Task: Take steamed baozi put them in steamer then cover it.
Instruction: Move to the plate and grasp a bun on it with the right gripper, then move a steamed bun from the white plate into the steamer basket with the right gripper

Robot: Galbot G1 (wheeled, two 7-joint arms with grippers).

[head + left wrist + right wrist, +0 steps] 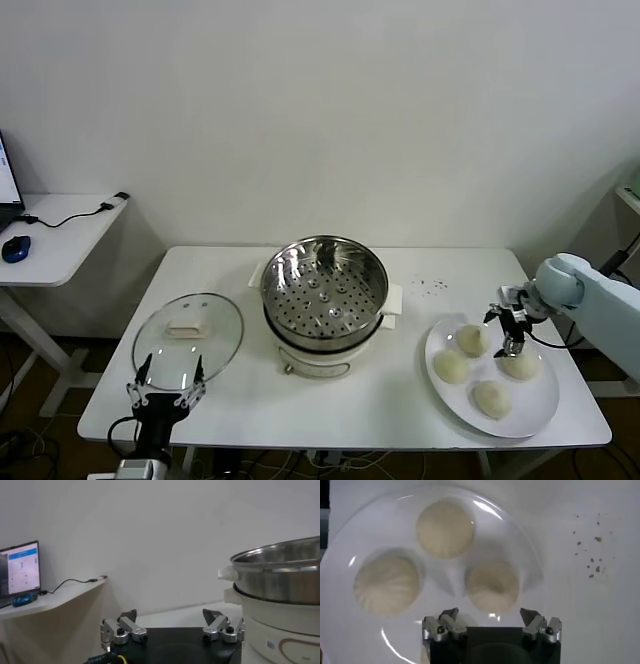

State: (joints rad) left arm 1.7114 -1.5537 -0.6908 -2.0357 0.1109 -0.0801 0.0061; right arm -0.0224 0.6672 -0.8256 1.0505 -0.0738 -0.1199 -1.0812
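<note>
I'm hovering the right gripper [511,335], jaws wide and empty, over four baozi [473,338] sitting on the plate [535,417]. The steamer [324,290] is standing empty, its glass lid [187,340] lying on the desk [420,400]. My left gripper [165,385] is idling open near that lid.

No text, label or number is legible on anything in view.

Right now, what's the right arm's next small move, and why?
Probably lower the open right gripper straight onto the baozi beneath it and close. All four still sit on the plate, the steamer tray is empty, and its fingers hover above them.
</note>
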